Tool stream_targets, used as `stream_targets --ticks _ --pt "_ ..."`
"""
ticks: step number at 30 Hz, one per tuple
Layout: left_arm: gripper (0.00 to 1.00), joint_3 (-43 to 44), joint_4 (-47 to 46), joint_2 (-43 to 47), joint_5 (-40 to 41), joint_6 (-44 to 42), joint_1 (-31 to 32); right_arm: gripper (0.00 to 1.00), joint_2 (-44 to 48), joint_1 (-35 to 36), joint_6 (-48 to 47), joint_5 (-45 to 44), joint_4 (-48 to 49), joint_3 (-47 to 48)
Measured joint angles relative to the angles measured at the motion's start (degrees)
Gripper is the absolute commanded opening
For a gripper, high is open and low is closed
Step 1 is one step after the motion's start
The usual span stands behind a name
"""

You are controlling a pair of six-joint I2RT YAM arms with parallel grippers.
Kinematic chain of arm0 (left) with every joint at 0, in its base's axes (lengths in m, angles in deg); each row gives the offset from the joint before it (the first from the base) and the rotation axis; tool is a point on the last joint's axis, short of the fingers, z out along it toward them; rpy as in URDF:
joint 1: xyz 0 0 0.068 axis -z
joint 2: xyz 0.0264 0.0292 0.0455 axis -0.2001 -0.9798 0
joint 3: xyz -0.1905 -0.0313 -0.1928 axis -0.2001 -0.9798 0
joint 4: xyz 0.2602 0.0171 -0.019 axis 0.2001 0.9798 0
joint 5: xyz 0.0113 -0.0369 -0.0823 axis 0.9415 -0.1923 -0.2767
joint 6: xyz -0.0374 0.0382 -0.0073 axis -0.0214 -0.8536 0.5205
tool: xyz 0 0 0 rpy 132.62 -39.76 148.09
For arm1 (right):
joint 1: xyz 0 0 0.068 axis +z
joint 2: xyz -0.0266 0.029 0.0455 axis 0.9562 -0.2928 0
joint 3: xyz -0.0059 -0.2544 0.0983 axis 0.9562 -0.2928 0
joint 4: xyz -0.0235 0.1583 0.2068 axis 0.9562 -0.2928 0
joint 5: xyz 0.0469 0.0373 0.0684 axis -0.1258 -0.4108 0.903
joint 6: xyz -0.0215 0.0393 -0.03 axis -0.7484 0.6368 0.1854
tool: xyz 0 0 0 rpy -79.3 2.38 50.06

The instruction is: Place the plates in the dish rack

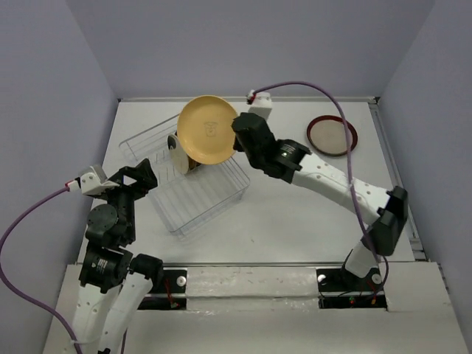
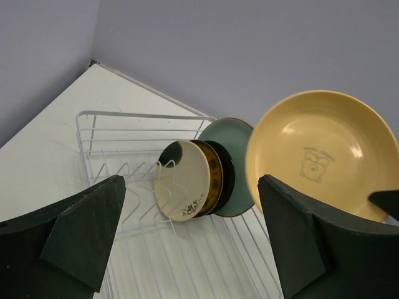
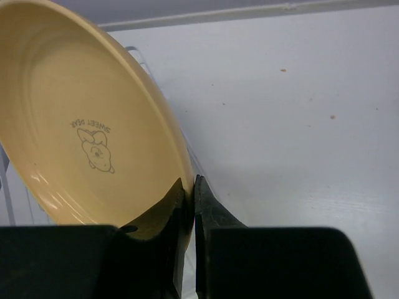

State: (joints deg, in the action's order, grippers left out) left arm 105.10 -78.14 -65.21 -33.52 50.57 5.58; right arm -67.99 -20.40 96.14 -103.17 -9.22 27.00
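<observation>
Left claw [image 1: 142,177] wide, nothing in it, just left of dish rack [image 1: 210,200]. Few plates [image 2: 187,187] already upright in rack's far end. Orange-yellow plate [image 1: 209,130] over same end, rim pinched in right claw [image 1: 240,134]. Red-rimmed plate [image 1: 332,136] flat on surface [image 1: 295,221], well right of rack.

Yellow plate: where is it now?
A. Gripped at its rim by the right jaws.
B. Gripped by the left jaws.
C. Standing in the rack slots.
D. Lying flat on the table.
A: the right jaws are shut on the rim of the yellow plate, raised near the rack; the left jaws stand open, empty.
</observation>
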Motion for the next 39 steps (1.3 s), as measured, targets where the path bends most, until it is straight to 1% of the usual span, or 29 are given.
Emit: stream_targets --ticks 2,4,7,9,15,19,21,22,23,24,25,27,28,29,30,31,35,39 --pt "0.99 0.09 0.31 0.02 0.9 0.15 -0.26 0.07 -9.16 2.56 -2.95 -4.0 0.07 9.29" --pt "0.99 0.11 0.37 0.0 1.77 0.33 -0.37 0.07 -15.37 4.42 -5.2 -7.13 -0.33 14.64" --pt "0.99 0.11 0.55 -0.09 2.34 0.42 -0.37 0.07 -26.99 7.41 -10.29 -12.96 -2.6 27.1" --pt "0.99 0.15 0.68 -0.24 2.49 0.44 -0.37 0.07 -32.54 8.87 -12.9 -15.61 -2.84 32.98" --pt "0.99 0.15 0.76 -0.57 2.54 0.57 -0.37 0.07 -43.67 12.33 -21.73 -23.93 -3.67 46.51" --pt "0.99 0.15 0.74 -0.68 2.51 0.61 -0.37 0.07 -47.45 13.44 -27.08 -27.98 -2.25 50.56" --pt "0.99 0.15 0.74 -0.83 2.47 0.72 -0.37 0.07 -48.72 13.9 -32.2 -30.86 1.66 50.75" --pt "0.99 0.2 0.74 -1.01 2.47 0.81 -0.35 0.07 -49.0 14.1 -37.7 -32.37 7.78 49.2" --pt "0.99 0.28 0.74 -1.25 2.47 0.9 -0.24 0.07 -48.92 14.23 -44.19 -33.66 17.27 46.38" --pt "0.99 0.35 0.76 -1.51 2.49 0.96 -0.15 0.07 -49.09 14.56 -53.79 -35.19 30.21 43.3" --pt "0.99 0.48 0.72 -1.84 2.49 0.98 0.04 0.07 -50.64 14.75 -63.34 -36.76 40.09 43.67" --pt "0.99 0.76 0.76 -2.62 2.47 1.01 0.52 0.07 -55.47 15.32 -76.41 -38.91 54.95 48.02" --pt "0.99 0.79 0.7 -2.89 2.47 1.01 0.63 0.07 -60.3 15.63 -84.85 -40.41 63.73 54.45" --pt "0.99 0.81 0.74 -3.15 2.47 1.03 0.81 0.07 -62.93 15.74 -89.09 -41.13 68.17 57.53" --pt "0.99 0.81 0.76 -3.26 2.45 1.03 0.85 0.07 -64.83 15.8 -92.61 -41.79 72.7 58.64" --pt "0.99 0.81 0.79 -3.3 2.47 1.05 0.85 0.07 -65.18 15.8 -93.31 -42.16 74.38 57.99" --pt "0.99 0.83 0.79 -3.28 2.51 1.29 0.76 0.07 -63.93 16.26 -94.51 -42.91 80.87 49.22" --pt "0.99 0.85 0.76 -3.3 2.49 1.51 0.74 0.07 -64.08 16.98 -100.02 -44.22 87.14 49.0"
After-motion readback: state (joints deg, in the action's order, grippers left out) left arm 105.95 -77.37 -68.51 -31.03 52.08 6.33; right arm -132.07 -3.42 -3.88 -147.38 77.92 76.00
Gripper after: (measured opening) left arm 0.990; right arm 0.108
